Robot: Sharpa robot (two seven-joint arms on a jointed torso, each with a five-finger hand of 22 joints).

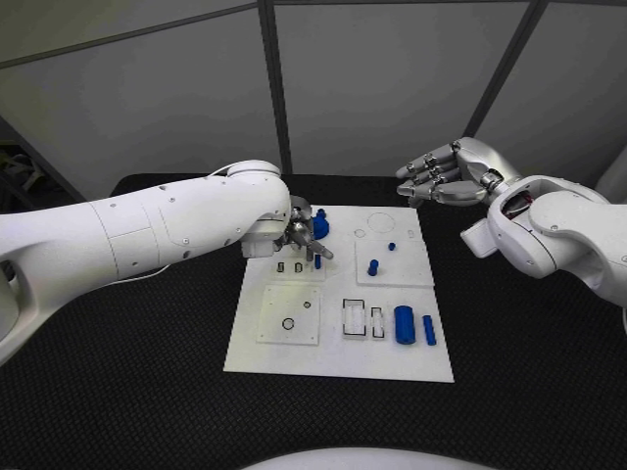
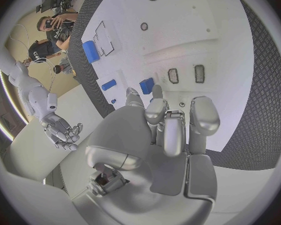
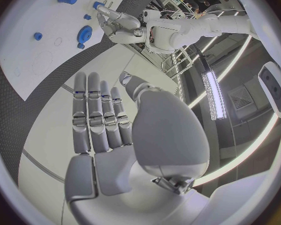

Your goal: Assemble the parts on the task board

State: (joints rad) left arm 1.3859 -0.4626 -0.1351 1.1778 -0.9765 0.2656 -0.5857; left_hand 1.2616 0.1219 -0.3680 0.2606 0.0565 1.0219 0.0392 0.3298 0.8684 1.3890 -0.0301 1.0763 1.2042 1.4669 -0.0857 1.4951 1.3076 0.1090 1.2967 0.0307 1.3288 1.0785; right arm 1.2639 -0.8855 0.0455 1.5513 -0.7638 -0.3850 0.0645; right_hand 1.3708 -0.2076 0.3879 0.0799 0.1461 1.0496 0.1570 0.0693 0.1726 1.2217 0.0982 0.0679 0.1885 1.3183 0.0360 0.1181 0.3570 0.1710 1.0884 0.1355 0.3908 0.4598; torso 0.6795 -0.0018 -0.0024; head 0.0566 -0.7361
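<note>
Blue parts (image 1: 404, 324) lie scattered on the white task board (image 1: 339, 360) in the middle of the black worktop (image 1: 130, 392). Left hand (image 1: 300, 235) hangs over the board's far left corner, fingers curled near a blue piece (image 1: 320, 226), though whether they grip anything is hard to make out. Right hand (image 1: 441, 174) hovers beyond the board's far right corner, fingers spread, grasping nothing.

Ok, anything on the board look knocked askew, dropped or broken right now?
Nothing stands out. The task board lies flat and the blue parts sit on it, none off on the table. The left robot hand is at the board's far end; the right robot hand hangs open away from it.
</note>
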